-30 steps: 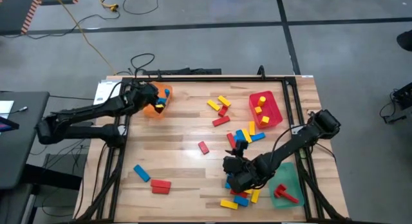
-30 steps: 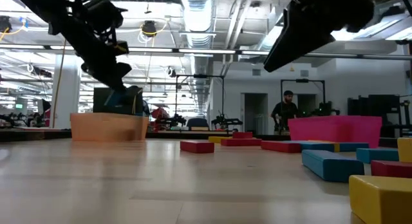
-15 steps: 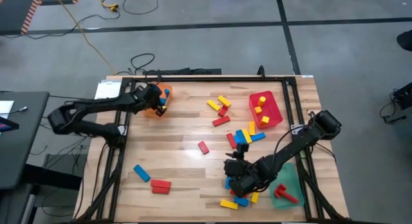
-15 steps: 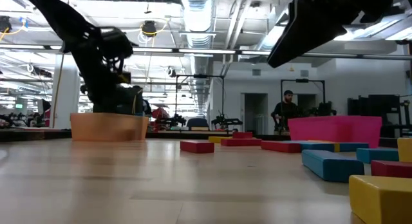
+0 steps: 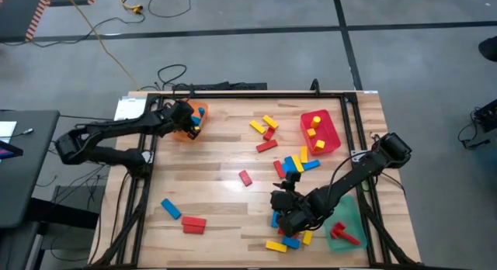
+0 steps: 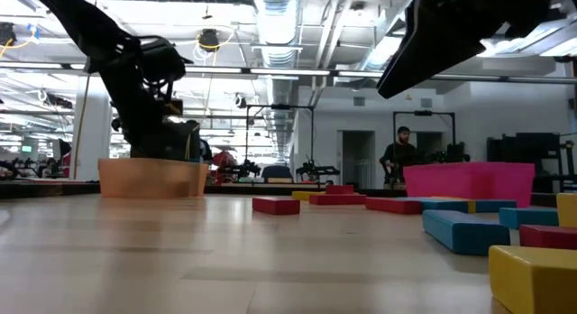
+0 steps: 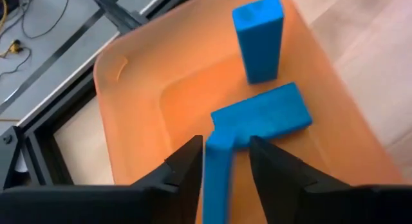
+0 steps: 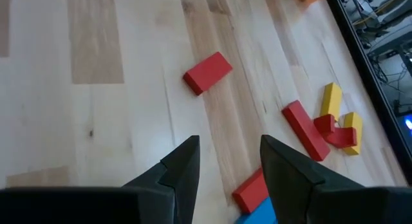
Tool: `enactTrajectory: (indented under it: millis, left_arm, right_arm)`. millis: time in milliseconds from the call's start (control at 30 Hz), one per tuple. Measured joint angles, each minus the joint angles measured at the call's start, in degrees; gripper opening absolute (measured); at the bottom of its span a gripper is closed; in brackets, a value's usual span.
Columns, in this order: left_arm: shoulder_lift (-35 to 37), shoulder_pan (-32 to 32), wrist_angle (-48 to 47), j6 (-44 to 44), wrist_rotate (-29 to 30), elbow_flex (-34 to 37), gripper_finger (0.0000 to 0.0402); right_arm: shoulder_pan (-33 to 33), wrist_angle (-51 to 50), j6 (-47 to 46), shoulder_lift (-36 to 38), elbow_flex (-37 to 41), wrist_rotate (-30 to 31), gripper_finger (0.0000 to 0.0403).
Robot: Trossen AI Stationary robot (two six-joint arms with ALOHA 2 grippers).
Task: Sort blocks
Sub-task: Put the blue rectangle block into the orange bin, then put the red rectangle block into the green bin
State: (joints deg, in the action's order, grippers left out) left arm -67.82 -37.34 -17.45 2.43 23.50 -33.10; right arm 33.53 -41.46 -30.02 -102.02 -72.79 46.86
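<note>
Left end effector [image 7: 223, 161] over orange tray [image 5: 199, 113] at surface's far left corner.
Fingers apart, blue block [image 7: 217, 179] between them; right end effector [image 8: 228, 161] spread above scattered blocks [image 5: 291, 164].

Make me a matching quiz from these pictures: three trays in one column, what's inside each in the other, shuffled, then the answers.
Things:
1. orange tray
2. red tray
3. green tray

Contents:
A. yellow blocks
B. red blocks
C. blue blocks, left end effector above

Pairs: 1-C, 2-A, 3-B
</note>
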Motion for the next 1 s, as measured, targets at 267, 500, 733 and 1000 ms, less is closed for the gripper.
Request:
enactTrajectory:
  millis: [267,500,733,1000]
  left_arm:
    - [5.6,1.5,-0.3,0.4,-2.3,0.0,0.0166]
    - [9.7,4.8,-0.3,0.4,-4.5,0.0,0.0167]
    - [11.3,10.1,-0.3,1.8,-9.0,0.0,0.0167]
    - [11.3,19.3,-0.3,2.9,-11.3,0.0,0.0167]
  right_arm:
    - [-0.4,-1.9,-0.2,0.0,0.0,-0.4,0.0175]
    - [-0.4,-2.6,-0.1,0.0,0.0,-2.1,0.0175]
    - [-0.4,-1.2,1.9,0.0,0.0,-5.2,0.0175]
    - [-0.7,-3.4,2.0,1.9,0.0,-4.9,0.0175]
